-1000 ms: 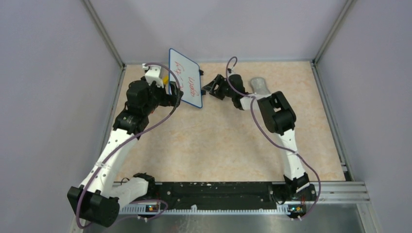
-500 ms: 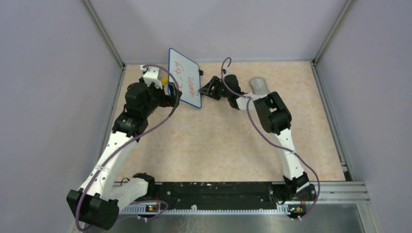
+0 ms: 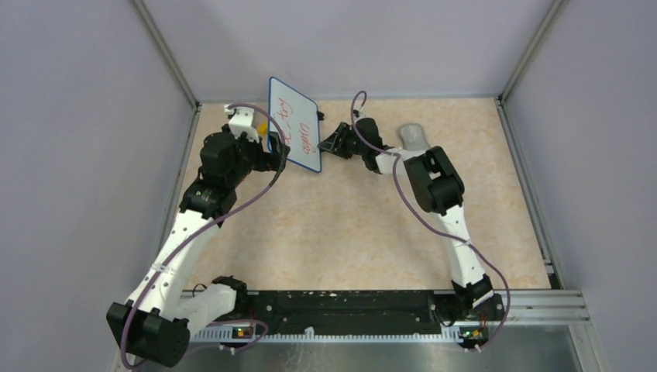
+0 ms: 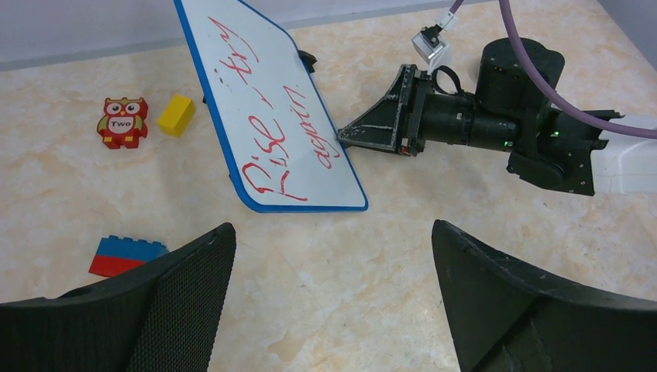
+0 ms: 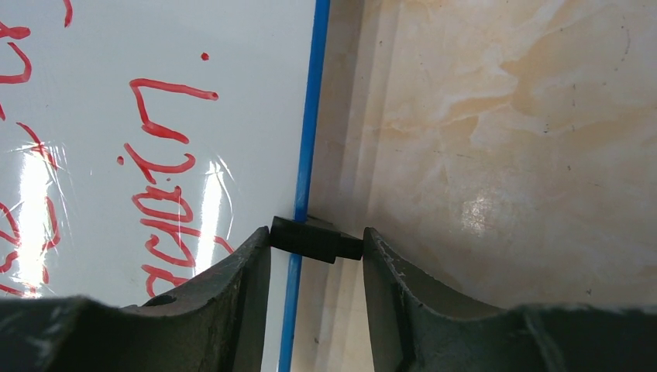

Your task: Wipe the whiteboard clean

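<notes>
The whiteboard (image 3: 295, 133) has a blue frame and red handwriting. It stands tilted up on one edge at the back left of the table. It also shows in the left wrist view (image 4: 271, 116) and the right wrist view (image 5: 155, 116). My right gripper (image 3: 325, 142) is at the board's right edge, and its jaws press on both ends of the board's small black foot (image 5: 314, 239). My left gripper (image 4: 331, 229) is wide open and empty, held high beside the board's left edge.
A grey lumpy cloth (image 3: 413, 137) lies at the back, behind the right arm. An owl block (image 4: 122, 122), a yellow block (image 4: 176, 115) and a blue and red brick (image 4: 124, 256) lie left of the board. Walls enclose the table.
My right gripper has moved slightly left toward the board's edge. The left arm has shifted a little. The board stands as before.
</notes>
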Tool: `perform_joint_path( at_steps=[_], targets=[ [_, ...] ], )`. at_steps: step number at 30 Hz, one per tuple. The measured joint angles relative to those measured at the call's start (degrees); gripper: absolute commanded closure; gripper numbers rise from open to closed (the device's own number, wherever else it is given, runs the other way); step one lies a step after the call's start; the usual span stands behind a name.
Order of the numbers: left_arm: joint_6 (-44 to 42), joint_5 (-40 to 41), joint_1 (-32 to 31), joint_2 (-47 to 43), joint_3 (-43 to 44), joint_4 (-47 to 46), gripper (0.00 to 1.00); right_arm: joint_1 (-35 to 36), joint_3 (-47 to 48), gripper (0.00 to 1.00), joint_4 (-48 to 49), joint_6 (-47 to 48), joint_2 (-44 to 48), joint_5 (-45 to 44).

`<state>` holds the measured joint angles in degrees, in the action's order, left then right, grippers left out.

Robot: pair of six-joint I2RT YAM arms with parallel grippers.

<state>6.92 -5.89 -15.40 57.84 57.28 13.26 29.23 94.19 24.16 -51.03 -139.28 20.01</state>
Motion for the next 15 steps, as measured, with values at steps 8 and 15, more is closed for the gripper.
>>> perform_joint_path(
  at_steps=[8, 15],
  targets=[
    [0.0, 1.68, 0.13, -0.37, -0.31, -0.02, 0.01, 0.02, -3.93, 0.85, 3.91, -0.44, 1.18, 0.31],
    [0.9, 1.22, 4.87, -2.21, -0.83, -0.35, 0.01, 0.17, -14.71, 0.95, 7.56, -2.49, 7.04, 0.79]
  ],
)
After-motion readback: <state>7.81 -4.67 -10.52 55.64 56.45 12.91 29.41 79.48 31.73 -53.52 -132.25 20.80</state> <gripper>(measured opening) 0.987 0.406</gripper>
